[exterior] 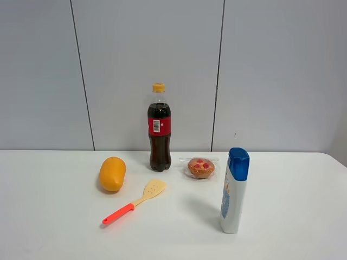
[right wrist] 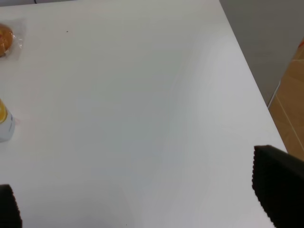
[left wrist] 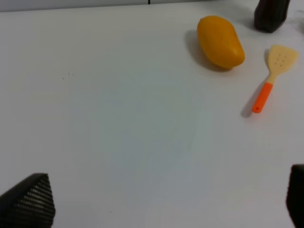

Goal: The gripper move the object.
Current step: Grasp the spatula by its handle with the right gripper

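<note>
Spatula (exterior: 135, 202) lies beside the orange fruit (exterior: 112, 173), well apart from the left gripper (left wrist: 161, 199); its jaws gape, empty. Right gripper (right wrist: 142, 194) gapes too.

The white desk (exterior: 54, 227) is smooth and matt, faintly sheened. The small spatula (exterior: 134, 204), with a pale yellow slotted blade and red-orange handle, looks like matt plastic. At its ten o'clock, the orange oval fruit (exterior: 112, 173) has smooth, slightly glossy skin. The left end effector (left wrist: 162, 197) has black pads (left wrist: 28, 202), finely ribbed, perhaps rubber.
</note>
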